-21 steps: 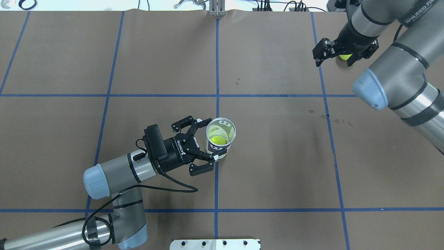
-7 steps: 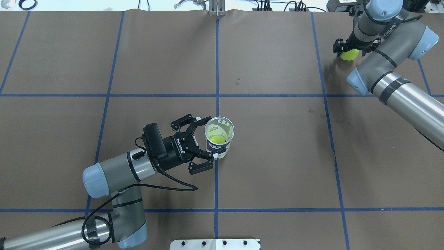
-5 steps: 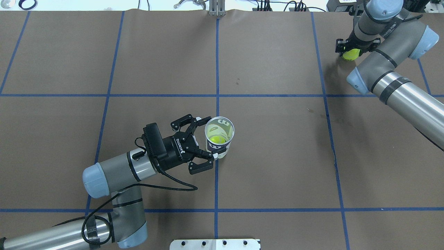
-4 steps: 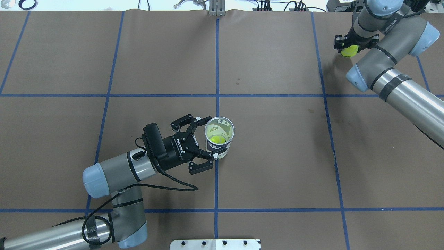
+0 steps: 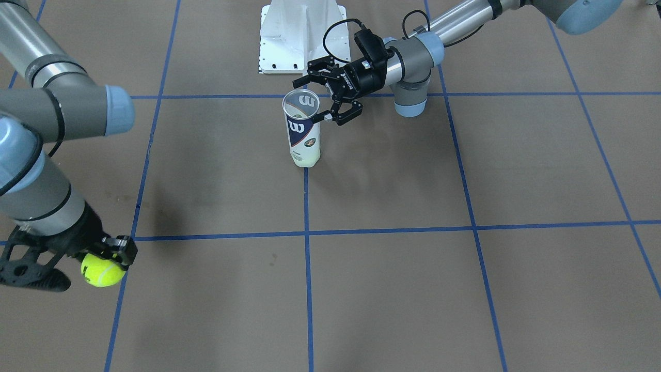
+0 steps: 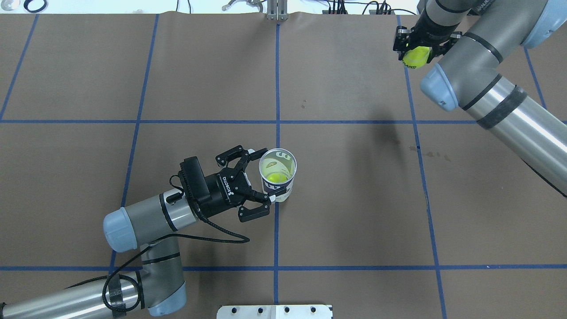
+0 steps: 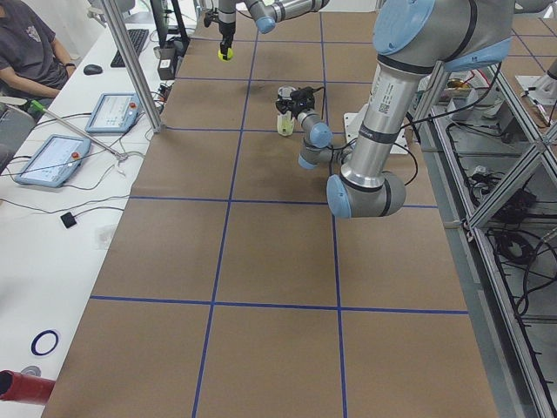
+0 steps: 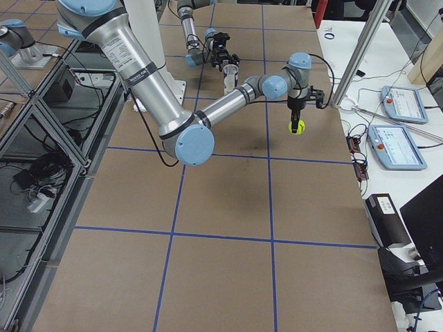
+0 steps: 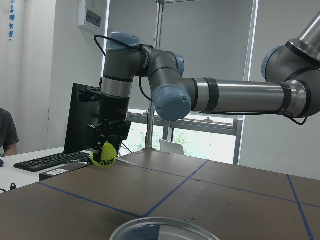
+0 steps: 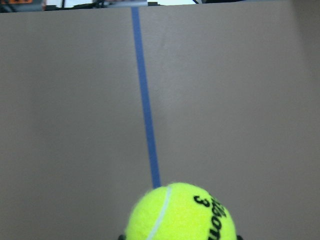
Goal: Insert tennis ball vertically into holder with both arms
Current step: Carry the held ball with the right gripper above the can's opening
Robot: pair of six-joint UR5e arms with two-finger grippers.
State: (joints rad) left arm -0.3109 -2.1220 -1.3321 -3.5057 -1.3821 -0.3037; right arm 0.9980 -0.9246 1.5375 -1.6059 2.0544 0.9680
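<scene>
**Ball lifted, carry begun.** The right gripper (image 6: 419, 49) pinches the ball (image 5: 103, 273), which now hangs clear of the table (image 6: 354, 221). A moment ago the ball sat low at the far right corner. It has since risen and drifted a little towards the centre line, and a shadow (image 6: 382, 133) now falls on the table well apart from it. You may take the pick-up as done and the transfer as started. The holder (image 5: 302, 135) stands upright near the table's middle with its mouth open. The left gripper (image 6: 264, 176) stands open at its upper wall and has barely shifted. A stored ball (image 6: 277, 177) lies at the holder's bottom. Ball and holder are still well apart. You have yet to bring the ball over the mouth, centre it on the rim, and release it to drop straight down
</scene>
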